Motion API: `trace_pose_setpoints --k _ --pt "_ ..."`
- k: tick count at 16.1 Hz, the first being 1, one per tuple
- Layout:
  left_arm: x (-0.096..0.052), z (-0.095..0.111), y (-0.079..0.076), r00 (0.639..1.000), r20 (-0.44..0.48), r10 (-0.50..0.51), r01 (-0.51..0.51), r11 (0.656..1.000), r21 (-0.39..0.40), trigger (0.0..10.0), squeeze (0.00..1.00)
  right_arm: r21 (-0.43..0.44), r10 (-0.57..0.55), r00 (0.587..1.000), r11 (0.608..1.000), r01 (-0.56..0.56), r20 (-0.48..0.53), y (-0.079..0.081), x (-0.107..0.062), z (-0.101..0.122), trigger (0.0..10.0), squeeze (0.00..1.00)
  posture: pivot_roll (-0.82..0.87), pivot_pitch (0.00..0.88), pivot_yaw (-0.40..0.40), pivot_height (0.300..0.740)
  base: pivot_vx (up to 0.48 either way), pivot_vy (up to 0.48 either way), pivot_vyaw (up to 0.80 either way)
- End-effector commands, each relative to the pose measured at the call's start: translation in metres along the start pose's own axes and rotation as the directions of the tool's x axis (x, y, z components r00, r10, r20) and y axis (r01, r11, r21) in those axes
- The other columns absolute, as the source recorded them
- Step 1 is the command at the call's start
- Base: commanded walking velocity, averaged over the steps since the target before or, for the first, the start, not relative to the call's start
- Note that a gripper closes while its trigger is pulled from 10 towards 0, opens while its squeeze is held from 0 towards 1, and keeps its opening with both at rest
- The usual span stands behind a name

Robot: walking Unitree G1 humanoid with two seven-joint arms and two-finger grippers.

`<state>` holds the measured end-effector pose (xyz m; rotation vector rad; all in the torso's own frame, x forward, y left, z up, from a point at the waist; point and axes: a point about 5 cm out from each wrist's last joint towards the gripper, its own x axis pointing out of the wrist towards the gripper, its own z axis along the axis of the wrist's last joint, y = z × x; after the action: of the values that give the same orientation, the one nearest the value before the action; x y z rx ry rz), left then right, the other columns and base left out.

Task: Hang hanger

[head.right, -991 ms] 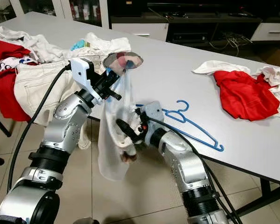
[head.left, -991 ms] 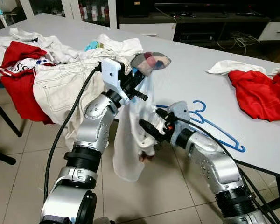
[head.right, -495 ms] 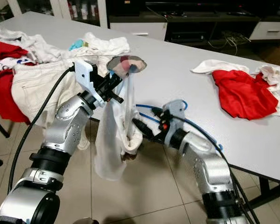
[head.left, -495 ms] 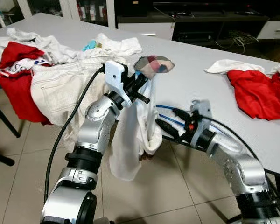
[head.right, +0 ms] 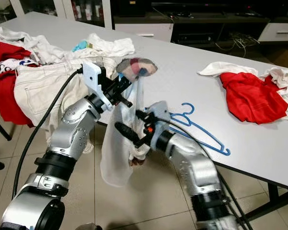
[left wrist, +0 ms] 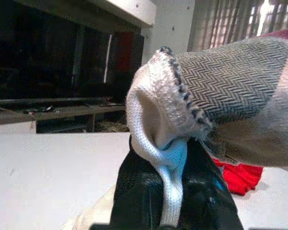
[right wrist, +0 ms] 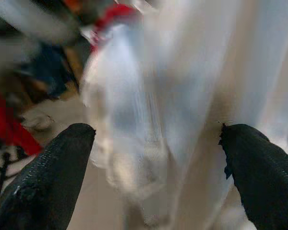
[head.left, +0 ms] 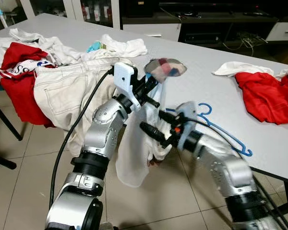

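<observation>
Left eye view: the left gripper (head.left: 152, 85) is shut tight on the top of a white garment (head.left: 139, 143) with a patchwork collar (head.left: 165, 67). The cloth hangs down off the edge of the grey table (head.left: 197, 81).
Right gripper (head.left: 156, 125): its two black fingers are spread apart, right up against the hanging cloth.
Blue hanger (head.left: 221, 128): it lies flat on the table, just behind the right gripper's wrist. No gripper is touching it.
Right eye view: the blue hanger (head.right: 197, 129) lies between the right arm and a red shirt (head.right: 249, 96) that sits well apart.
Pile: cream jeans (head.right: 41, 86) and more red and white clothes (head.right: 9, 52) sit on the table's left end.
Left wrist view: the black fingers (left wrist: 134, 191) pinch a white edge of the cloth, with grey zigzag fabric (left wrist: 225, 81) above them.
Right wrist view: the fingers (right wrist: 48, 172) stand wide apart with blurry white cloth (right wrist: 182, 96) between them.
</observation>
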<state>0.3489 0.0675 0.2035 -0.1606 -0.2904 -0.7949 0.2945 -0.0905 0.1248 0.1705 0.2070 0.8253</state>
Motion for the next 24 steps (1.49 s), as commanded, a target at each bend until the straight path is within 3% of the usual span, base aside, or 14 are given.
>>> trace_pose_setpoints --k 1,4,5,9,14,15,17,19,20,21,23,24 --pt "0.002 0.001 -0.009 0.999 0.011 -0.032 0.032 0.999 -0.006 10.0 0.0 -0.036 -0.08 0.996 0.996 0.079 -0.034 -0.008 0.006 -0.002 10.0 0.0 -0.06 0.0 -0.002 0.74 0.0 0.0 0.0" --pt "0.0 -0.001 -0.012 0.999 0.008 -0.038 0.038 0.999 -0.017 10.0 0.0 -0.053 -0.182 0.981 0.983 0.179 -0.07 -0.018 0.009 -0.008 10.0 0.0 -0.05 0.0 -0.003 0.74 0.0 0.0 0.0" --pt "0.0 -0.002 -0.012 0.999 0.006 -0.038 0.038 0.999 -0.018 10.0 0.0 -0.036 -0.2 0.978 0.98 0.198 -0.053 -0.021 0.008 -0.006 0.0 0.0 -0.05 0.0 -0.003 0.74 0.0 0.0 0.0" --pt "-0.003 -0.003 -0.012 1.0 0.0 -0.03 0.03 0.999 -0.027 10.0 0.0 0.022 -0.293 0.955 0.956 0.292 0.043 -0.034 0.0 0.002 0.0 0.0 -0.06 0.0 -0.006 0.74 0.0 0.0 0.0" --pt "-0.004 -0.003 -0.012 1.0 -0.004 -0.023 0.023 0.999 -0.036 10.0 0.0 0.023 -0.419 0.902 0.908 0.419 0.11 -0.049 -0.008 0.011 0.0 0.0 -0.06 0.0 -0.006 0.74 0.0 0.0 0.0" --pt "-0.006 -0.004 -0.012 1.0 -0.005 -0.025 0.024 0.999 -0.046 10.0 1.0 0.027 -0.46 0.878 0.887 0.461 0.132 -0.055 -0.011 0.015 0.0 0.0 -0.06 0.0 -0.006 0.74 0.0 0.0 0.0" --pt "-0.012 -0.007 -0.015 0.999 -0.014 -0.041 0.041 0.997 -0.06 10.0 1.0 0.039 -0.526 0.833 0.848 0.528 0.173 -0.064 -0.019 0.021 0.0 0.0 -0.06 0.0 -0.007 0.74 0.0 0.0 0.0" --pt "-0.015 -0.01 -0.017 0.999 -0.027 -0.043 0.042 0.998 -0.055 10.0 1.0 0.039 -0.547 0.816 0.834 0.551 0.186 -0.066 -0.022 0.023 0.0 0.0 -0.06 0.0 -0.007 0.74 0.0 0.0 0.0" --pt "-0.019 -0.013 -0.018 0.998 -0.045 -0.045 0.043 0.998 -0.052 10.0 0.76 0.038 -0.57 0.796 0.817 0.575 0.204 -0.068 -0.025 0.024 0.0 0.0 -0.06 0.0 -0.007 0.74 0.0 0.0 0.0" --pt "-0.029 -0.019 -0.018 0.996 -0.078 -0.038 0.034 0.998 -0.049 10.0 0.0 0.033 -0.606 0.757 0.785 0.618 0.243 -0.07 -0.033 0.026 0.0 0.0 -0.06 0.0 -0.008 0.74 0.0 0.0 0.0" --pt "-0.036 -0.023 -0.017 0.995 -0.099 -0.028 0.023 0.999 -0.046 10.0 0.0 0.036 -0.627 0.73 0.764 0.644 0.271 -0.072 -0.037 0.028 0.0 0.0 -0.06 0.0 -0.008 0.74 0.0 0.0 0.0" --pt "-0.047 -0.028 -0.018 0.99 -0.137 -0.019 0.014 0.999 -0.036 10.0 0.0 0.045 -0.639 0.695 0.746 0.665 0.33 -0.071 -0.044 0.035 0.0 0.0 -0.05 0.0 -0.008 0.74 0.0 0.0 0.0"
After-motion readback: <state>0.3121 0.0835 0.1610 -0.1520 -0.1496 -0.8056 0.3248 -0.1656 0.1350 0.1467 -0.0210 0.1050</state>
